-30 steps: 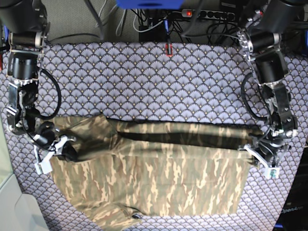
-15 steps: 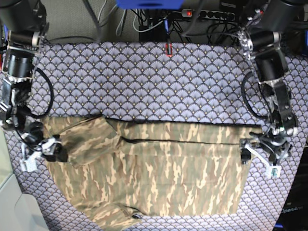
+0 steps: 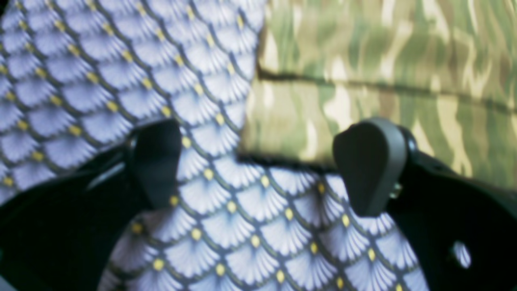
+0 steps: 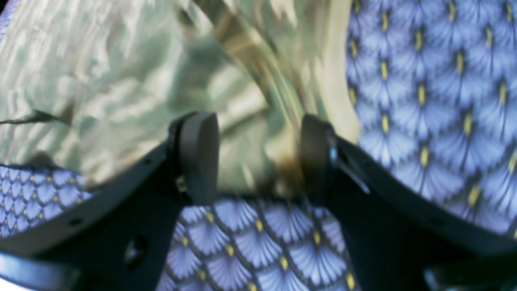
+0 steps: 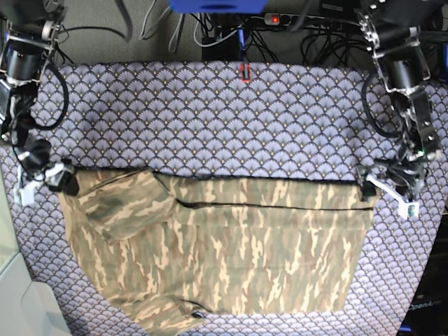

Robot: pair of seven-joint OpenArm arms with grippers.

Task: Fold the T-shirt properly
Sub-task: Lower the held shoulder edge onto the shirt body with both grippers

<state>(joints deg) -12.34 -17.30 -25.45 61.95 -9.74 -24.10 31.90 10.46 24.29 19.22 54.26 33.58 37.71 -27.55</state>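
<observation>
You see a purple scallop-patterned tablecloth [image 5: 210,112] covering the desk. Beyond its far edge, a black power strip [image 5: 301,21] with a lit red switch lies among tangled cables [image 5: 224,35], beside a blue object [image 5: 217,5].

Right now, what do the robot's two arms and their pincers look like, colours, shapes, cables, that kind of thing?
Both arms are dark, built of black cylindrical segments with silvery metal brackets near the top, and black cables loop beside each. The left pincer and right pincer carry pale, whitish finger parts in the base view. In the wrist views the fingers end in rounded matte dark grey pads on black curved frames with small holes.
</observation>
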